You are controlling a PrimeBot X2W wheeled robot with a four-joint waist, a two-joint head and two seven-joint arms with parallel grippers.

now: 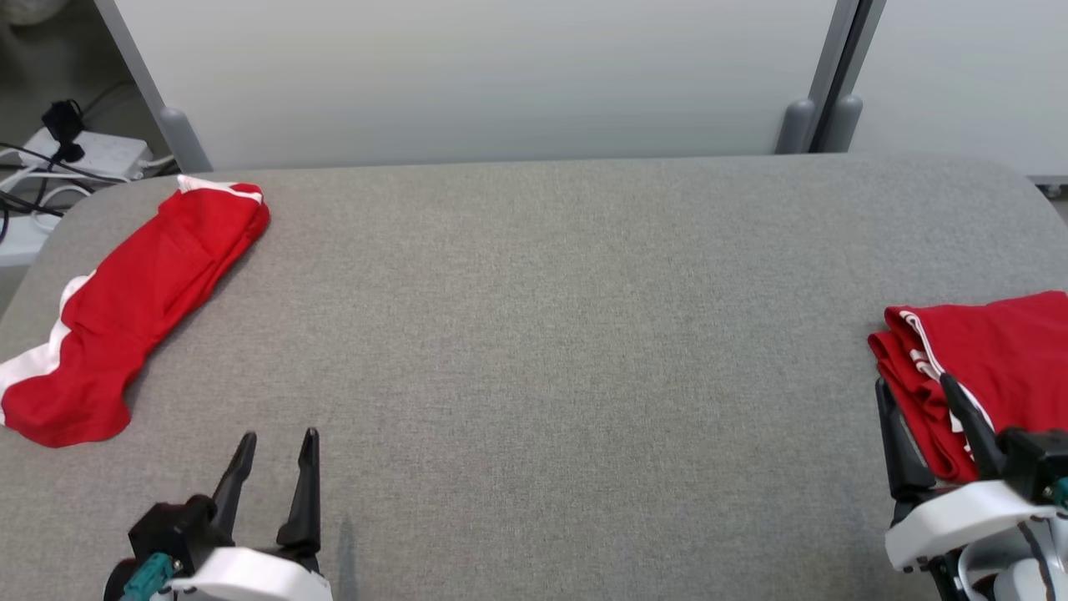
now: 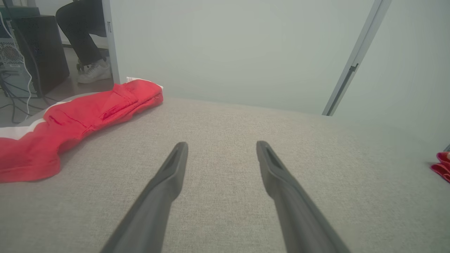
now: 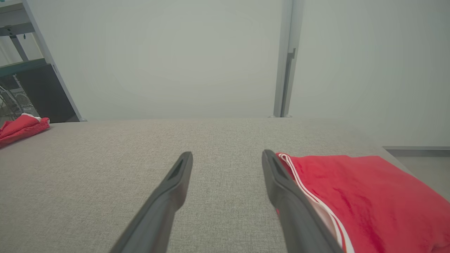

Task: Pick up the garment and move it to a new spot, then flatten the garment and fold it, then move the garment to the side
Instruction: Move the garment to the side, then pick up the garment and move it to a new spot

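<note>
stripes (image 3: 306, 188) in white edge the folded red garment (image 3: 372, 200).

The left gripper (image 2: 221, 149) hovers low over the grey fabric table (image 2: 316, 158), its two dark fingers spread wide with nothing between them. A rumpled red garment with white trim (image 2: 81, 119) lies at the far left. A sliver of red cloth (image 2: 442, 167) shows at the right edge. Behind the pale partition (image 2: 228, 45), a person's white sneaker (image 2: 94, 72) rests on the floor.
</note>
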